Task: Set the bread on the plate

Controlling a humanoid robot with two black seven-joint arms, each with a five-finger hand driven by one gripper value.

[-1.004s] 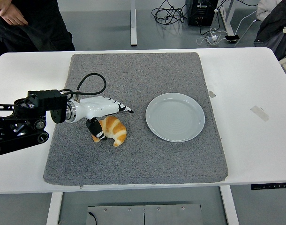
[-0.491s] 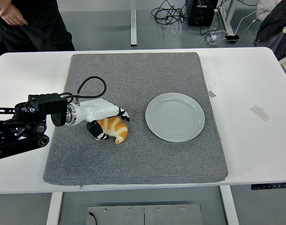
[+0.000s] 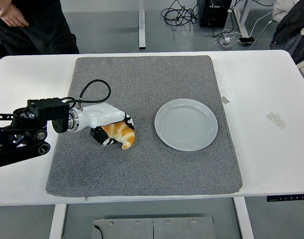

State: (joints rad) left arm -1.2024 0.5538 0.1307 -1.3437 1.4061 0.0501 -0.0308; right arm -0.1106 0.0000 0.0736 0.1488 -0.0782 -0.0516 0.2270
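Bread [image 3: 121,135], a croissant-shaped piece with orange and pale stripes, sits on the grey mat [image 3: 142,164] to the left of the plate [image 3: 186,124], apart from it with a strip of bare mat between the two. The left hand [image 3: 110,126] comes in from the far side of the bread from the plate, its white back lying over the bread's upper left and its dark fingers [image 3: 127,119] curled down around it, with the thumb tucked under the near left end. The hand looks closed on the bread in a wrapping grip, which suits a soft, curved loaf: fingers over the top and thumb below should cradle it rather than pinch it flat. Whether the bread is already clear of the mat cannot be told from above; it appears to rest on it or just above.

The plate lies empty and level on the mat, to the right of the bread, so the carry is probably a short sideways one, with the arm reaching further in over the surface [image 3: 271,89]. The mat likely gives the fingers something yielding to dig under. The right hand is out of view. A person [image 3: 32,25] in dark clothing stands beyond the surface's far left corner, well away from the plate.
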